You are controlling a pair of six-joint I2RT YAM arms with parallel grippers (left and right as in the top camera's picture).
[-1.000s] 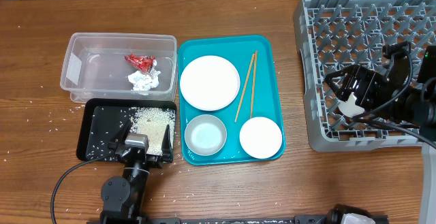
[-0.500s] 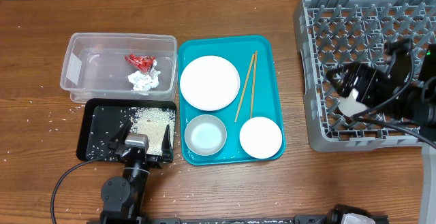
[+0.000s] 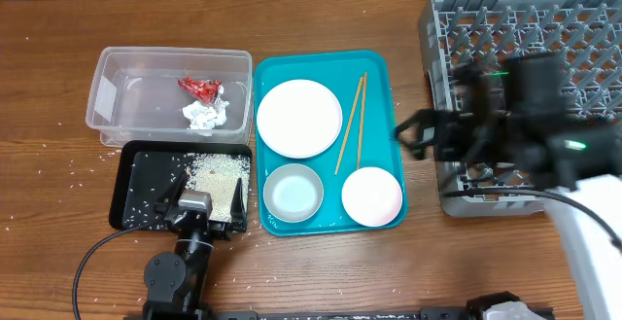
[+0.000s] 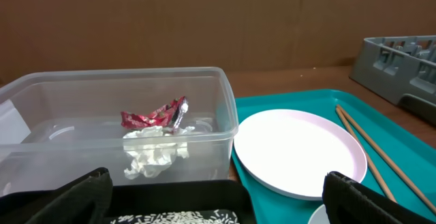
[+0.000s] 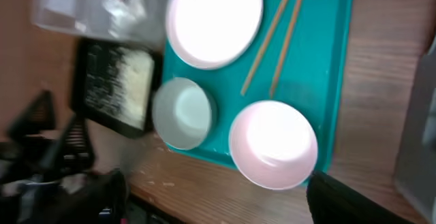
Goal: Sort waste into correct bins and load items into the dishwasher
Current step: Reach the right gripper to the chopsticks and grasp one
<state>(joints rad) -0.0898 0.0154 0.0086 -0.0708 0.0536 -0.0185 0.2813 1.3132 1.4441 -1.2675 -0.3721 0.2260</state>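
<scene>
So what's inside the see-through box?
The clear tub holds a crumpled red wrapper and a white tissue wad, close together toward one end. Nothing else shows in it. Whatever might be under the wad is covered.

Clear rectangular tub (image 3: 101, 106), far left: crumpled red foil wrapper (image 3: 200, 88) inside, white tissue wad (image 3: 204, 115) just beside it. Shallow black tray (image 3: 131, 189) in front of tub: heap of white rice grains (image 3: 216, 176), strays scattered on the wood around. On teal tray (image 3: 379, 77): flat round white plate (image 3: 298, 118); two slanted wooden chopsticks (image 3: 351, 124) beside it; upright white bowl (image 3: 293, 192); pinkish bowl (image 3: 371, 195). Grey lattice dish rack (image 3: 466, 14), far right.
</scene>
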